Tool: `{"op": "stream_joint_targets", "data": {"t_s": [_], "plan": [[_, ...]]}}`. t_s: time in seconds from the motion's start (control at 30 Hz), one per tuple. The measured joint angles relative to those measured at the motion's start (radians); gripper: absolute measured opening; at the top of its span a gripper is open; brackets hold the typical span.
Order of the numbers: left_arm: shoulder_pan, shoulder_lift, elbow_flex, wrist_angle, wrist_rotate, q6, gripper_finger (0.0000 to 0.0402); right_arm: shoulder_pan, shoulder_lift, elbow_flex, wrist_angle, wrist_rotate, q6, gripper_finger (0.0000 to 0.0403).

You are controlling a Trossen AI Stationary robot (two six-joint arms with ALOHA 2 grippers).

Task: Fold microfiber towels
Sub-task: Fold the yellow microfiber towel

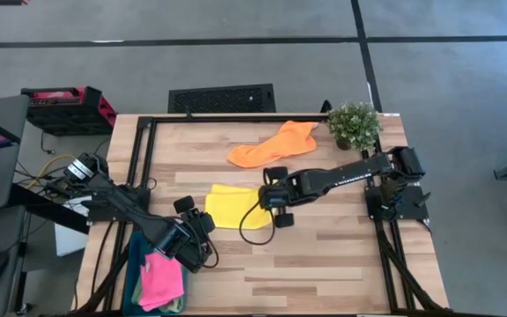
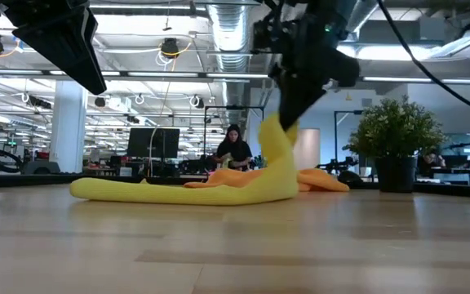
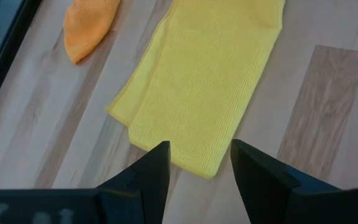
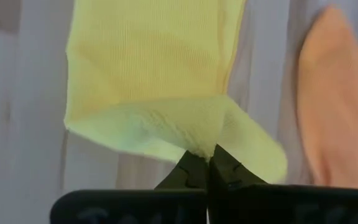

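The yellow towel [image 1: 236,207] lies on the wooden table's middle, its right end raised. My right gripper [image 1: 271,201] is shut on that end. My left gripper [image 3: 197,163] is open and empty, hovering just off the towel's near left end [image 3: 191,163]; it shows in the high view [image 1: 202,220]. The orange towel [image 1: 271,145] lies crumpled at the far middle. The hot pink towel [image 1: 161,280] lies in the teal bin [image 1: 133,273] at the near left, with a light green edge [image 1: 179,305] under it. My right gripper pinches the yellow towel's right edge [image 4: 207,146] between its two fingers, coming from above. The pinched end [image 2: 274,135] is lifted clear and the cloth slopes down to the left. The rest [image 2: 137,192] lies on the table.
A potted plant [image 1: 355,125] stands at the far right corner. A black frame rail [image 1: 236,118] runs along the table's far and left edges. Bare wood [image 1: 324,264] lies to the near right. A person shows in the room beyond, in the low view [image 2: 233,151].
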Motion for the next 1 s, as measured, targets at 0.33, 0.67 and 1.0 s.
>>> {"op": "stream_joint_targets", "data": {"t_s": [0.33,0.67,1.0], "plan": [[0.000,0.000,0.000,0.000,0.000,0.000,0.0162,-0.009,0.005,0.000,0.268,-0.002,-0.084,0.0004],[0.000,-0.001,0.000,0.010,0.021,0.000,0.0162,-0.037,0.156,0.084,0.404,0.052,-0.131,0.0007],[0.000,-0.001,0.001,0.009,0.027,0.000,0.0162,-0.041,0.328,0.282,0.421,0.045,-0.224,0.0009]]}}
